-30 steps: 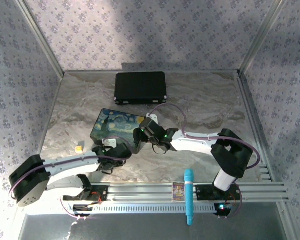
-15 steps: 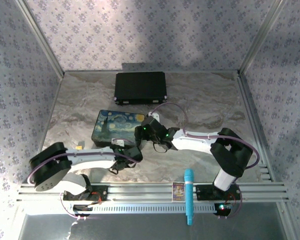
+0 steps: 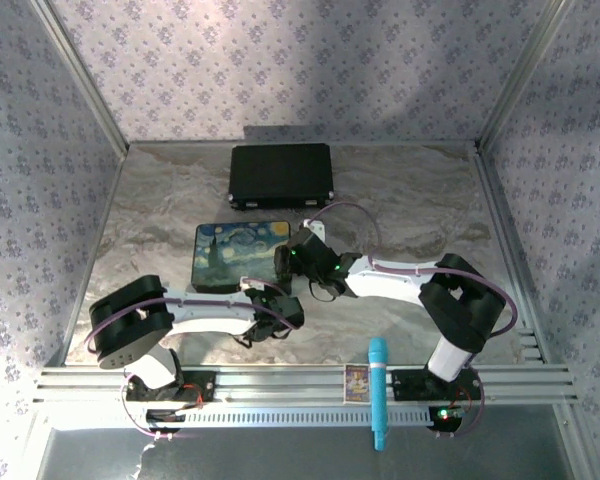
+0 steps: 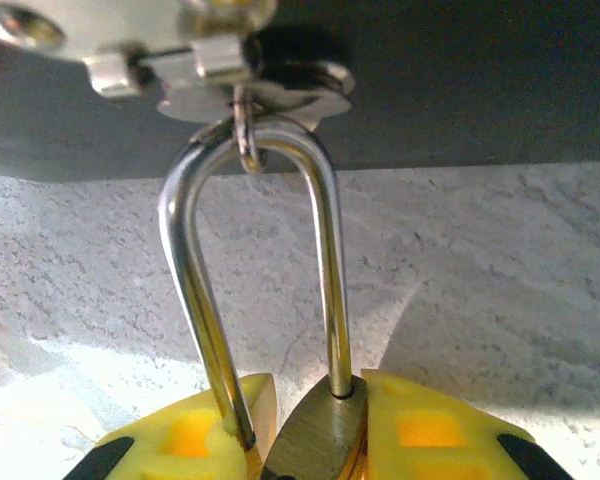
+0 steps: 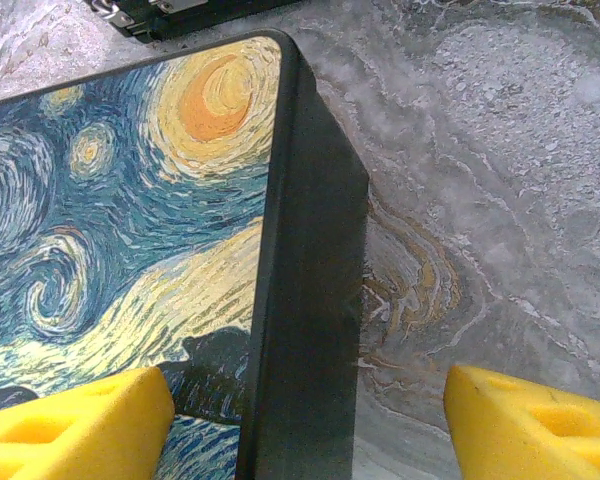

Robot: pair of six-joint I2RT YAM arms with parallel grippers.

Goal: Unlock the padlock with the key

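**Padlock** [image 4: 327,300]: brass body, silver shackle. The shackle is upright and threaded through a small wire ring [image 4: 246,152] under a metal latch. The body is pinched between the yellow pads [image 4: 430,430] of the left gripper [image 4: 310,450], just above the marble table [image 5: 460,150]. No stamp is legible.

**Painted box** [image 5: 130,200]: swirling night-sky lid, black sides, no lettering. The right gripper [image 5: 310,420] is spread wide across its right edge, one pad over the lid and one over bare table.

**Black case** [image 3: 280,175]: at the far edge, with open marble to its right.

**Rail:** small card [image 3: 357,381], print too small to read; teal marker [image 3: 378,395].
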